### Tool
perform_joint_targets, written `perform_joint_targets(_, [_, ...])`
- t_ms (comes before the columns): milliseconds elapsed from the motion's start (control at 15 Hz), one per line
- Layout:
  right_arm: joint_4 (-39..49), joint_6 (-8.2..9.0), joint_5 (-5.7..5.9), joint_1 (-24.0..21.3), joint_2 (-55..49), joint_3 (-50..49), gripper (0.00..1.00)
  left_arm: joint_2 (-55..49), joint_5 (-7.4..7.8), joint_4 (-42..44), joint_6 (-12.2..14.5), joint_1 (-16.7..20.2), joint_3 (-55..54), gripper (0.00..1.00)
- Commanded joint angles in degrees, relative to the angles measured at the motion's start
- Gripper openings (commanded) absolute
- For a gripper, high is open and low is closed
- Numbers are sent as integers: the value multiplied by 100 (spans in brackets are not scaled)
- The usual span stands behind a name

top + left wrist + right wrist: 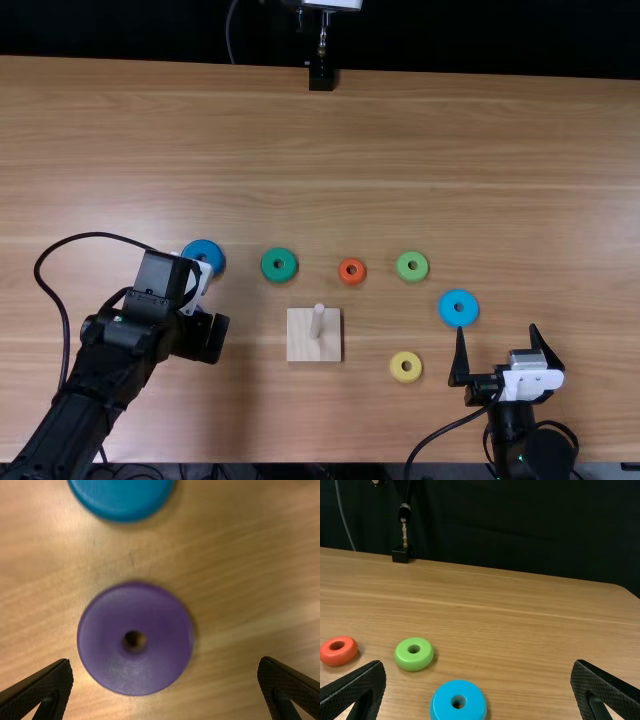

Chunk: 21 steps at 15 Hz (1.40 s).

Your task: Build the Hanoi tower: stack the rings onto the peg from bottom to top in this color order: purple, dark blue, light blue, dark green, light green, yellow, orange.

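Black, spread fingers of the right tool (497, 330) point away from the near edge of the desk (540, 150), with nothing gripped between them. Just beyond its left finger lies the light blue ring (447, 307); the yellow ring (396, 368) sits flat to the left of that tool. Farther left stands the pale wooden base (300, 345) with its upright peg (316, 322), bare of rings. On the left side, the left tool (197, 292) hangs over the desk, pointing down. In its wrist view the left tool (167, 665) is open and holds nothing; the purple ring (110, 655) lies flat below, hole upward, apart from the fingers and nearer to one fingertip than to the other. Just past the purple ring comes the dark blue ring (204, 245). Across the desk from there, beyond the base, run the dark green ring (268, 264), the small orange ring (342, 271) and the light green ring (401, 267), each flat and apart. At the far edge is a black stand foot (321, 78), before dark cloth (520, 525).
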Motion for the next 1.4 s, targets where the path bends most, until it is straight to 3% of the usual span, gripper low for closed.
perform_joint_targets(0, [-68,33,51,-68,-106,-75,100,185,7,-133,54,-6,193,100])
perform_joint_targets(467, [-68,33,51,-68,-106,-75,100,634,-130,-302,43,37,623,100])
perform_joint_targets(600, [-68,33,51,-68,-106,-75,100,669,-647,-312,54,46,658,100])
perform_joint_targets(667, [-68,33,61,-68,-106,-75,100,704,-773,-312,64,37,667,100])
perform_joint_targets(1333, [-68,33,51,-68,-106,-66,100,1205,-721,-228,75,37,658,100])
